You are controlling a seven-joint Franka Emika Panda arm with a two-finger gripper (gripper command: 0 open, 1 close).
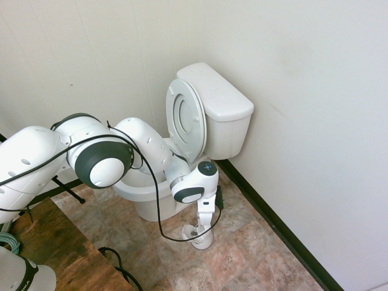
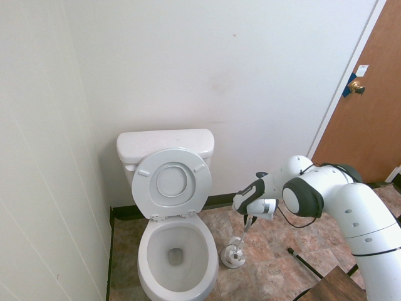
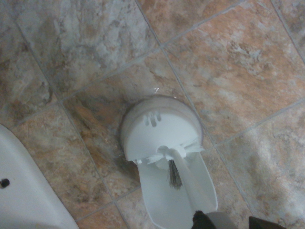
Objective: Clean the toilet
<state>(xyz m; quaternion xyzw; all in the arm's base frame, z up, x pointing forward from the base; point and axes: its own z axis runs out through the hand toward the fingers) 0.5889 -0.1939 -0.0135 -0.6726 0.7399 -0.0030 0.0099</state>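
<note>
So there's one toilet (image 2: 175,251) here, set against the far wall in the corner, seat and lid tipped up against the tank, bowl left wide open. One arm is in play, and its gripper (image 2: 249,219) is pointed straight down just to the right of the bowl in the second exterior view.

The gripper is clenched around the thin handle of the one toilet brush (image 2: 241,237), with the bristle end seen down at the one brush holder (image 2: 233,256) on the tile floor (image 2: 276,238). Whether the head is fully out of the holder can't be told; in the wrist view it's shown half inside the cap.

The relation that matters: the bowl opening is found to the left of the hand in that same view, close by, with its long axis running from the tank toward the near side. The brush would probably need to be lifted clear, then carried left over the rim.
</note>
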